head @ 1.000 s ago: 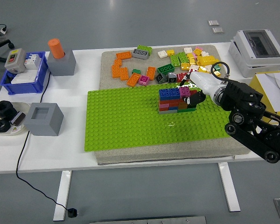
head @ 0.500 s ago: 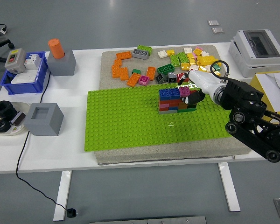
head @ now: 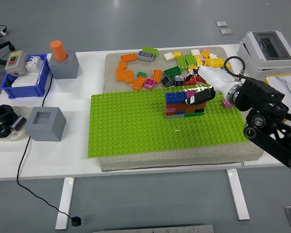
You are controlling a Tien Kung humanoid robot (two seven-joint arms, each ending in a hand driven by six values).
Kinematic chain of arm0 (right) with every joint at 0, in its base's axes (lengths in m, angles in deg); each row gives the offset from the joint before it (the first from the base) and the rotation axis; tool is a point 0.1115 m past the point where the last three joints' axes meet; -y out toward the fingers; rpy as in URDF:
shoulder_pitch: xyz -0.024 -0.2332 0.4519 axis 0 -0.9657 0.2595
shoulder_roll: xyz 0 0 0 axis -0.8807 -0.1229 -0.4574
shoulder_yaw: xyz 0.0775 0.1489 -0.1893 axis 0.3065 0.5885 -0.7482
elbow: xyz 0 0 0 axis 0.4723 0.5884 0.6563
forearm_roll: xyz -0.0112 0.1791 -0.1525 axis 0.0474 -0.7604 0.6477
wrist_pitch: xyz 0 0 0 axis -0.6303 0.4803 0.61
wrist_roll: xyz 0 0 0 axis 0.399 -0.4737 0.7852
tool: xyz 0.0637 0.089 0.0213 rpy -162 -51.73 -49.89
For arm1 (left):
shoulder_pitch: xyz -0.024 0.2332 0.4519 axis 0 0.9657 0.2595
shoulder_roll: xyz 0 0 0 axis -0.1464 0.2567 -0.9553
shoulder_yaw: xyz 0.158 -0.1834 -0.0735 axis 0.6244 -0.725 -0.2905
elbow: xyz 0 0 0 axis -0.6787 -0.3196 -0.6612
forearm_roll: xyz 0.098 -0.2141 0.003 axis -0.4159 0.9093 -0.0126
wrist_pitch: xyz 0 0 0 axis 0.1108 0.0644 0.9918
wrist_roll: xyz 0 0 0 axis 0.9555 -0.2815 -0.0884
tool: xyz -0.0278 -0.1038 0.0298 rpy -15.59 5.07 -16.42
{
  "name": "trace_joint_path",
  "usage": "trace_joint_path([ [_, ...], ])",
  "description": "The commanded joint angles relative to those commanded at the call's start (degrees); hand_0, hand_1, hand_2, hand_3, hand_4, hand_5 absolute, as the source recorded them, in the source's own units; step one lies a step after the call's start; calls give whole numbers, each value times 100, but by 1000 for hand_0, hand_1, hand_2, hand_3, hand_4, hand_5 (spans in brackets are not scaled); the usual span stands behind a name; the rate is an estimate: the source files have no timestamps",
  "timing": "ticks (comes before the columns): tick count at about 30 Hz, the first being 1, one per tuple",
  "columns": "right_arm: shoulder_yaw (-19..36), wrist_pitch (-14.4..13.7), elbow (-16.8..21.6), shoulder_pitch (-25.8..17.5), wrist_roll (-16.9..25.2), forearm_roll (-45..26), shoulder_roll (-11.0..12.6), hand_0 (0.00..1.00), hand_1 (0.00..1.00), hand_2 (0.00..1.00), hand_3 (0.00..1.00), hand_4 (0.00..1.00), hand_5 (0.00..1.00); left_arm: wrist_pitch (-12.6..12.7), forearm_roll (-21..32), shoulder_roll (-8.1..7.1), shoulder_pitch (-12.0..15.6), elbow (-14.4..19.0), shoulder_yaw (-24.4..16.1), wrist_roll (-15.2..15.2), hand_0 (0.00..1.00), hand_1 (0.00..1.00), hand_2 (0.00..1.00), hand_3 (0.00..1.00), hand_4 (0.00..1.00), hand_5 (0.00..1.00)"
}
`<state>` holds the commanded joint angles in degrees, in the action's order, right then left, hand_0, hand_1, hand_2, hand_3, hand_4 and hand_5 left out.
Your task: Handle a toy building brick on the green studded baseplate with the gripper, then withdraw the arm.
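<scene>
No brand, label or writing can be read anywhere. Nearest is the desk (head: 48,165), with a bare strip in front of the green baseplate (head: 136,126), which lies on a grey mat (head: 174,159) that shows just past its front and right edges. The baseplate's left half and front rows are open studs. Right of the baseplate's centre stands a small brick stack (head: 181,103), blue on top with red, grey and pink below. The right hand (head: 200,95) comes in from the baseplate's right and is moving up above the stack's right end; its dark fingers (head: 192,98) are open above the bricks. Beyond the baseplate, loose bricks (head: 136,73) are scattered over the mat's far part. Left of the baseplate, well apart, a grey block (head: 46,123) and a blue bin (head: 24,80) sit on the desk.
</scene>
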<state>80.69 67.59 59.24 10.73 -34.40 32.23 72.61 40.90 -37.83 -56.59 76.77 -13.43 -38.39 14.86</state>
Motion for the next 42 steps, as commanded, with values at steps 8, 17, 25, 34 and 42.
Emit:
trace_joint_path([
  [8,-104,20,69,-74,-9,-15,112,913,875,908,602,946,385,2,4,13,13,0,11,-3,630,587,548,578,608,222],
  [17,-152,19,27,-88,1,-36,78,915,877,907,595,943,391,5,13,16,21,0,17,2,630,587,549,578,608,223],
  [25,-215,35,-65,-94,-4,-37,49,919,876,906,586,936,416,7,19,20,26,0,35,2,630,587,549,578,609,225],
  [34,-193,36,-224,-107,23,-49,24,921,876,906,584,935,417,6,24,13,16,0,57,2,630,587,549,578,609,226],
  [42,-190,32,-367,-70,46,-122,-35,921,875,904,585,934,419,5,21,9,3,0,64,-2,630,587,549,578,608,228],
])
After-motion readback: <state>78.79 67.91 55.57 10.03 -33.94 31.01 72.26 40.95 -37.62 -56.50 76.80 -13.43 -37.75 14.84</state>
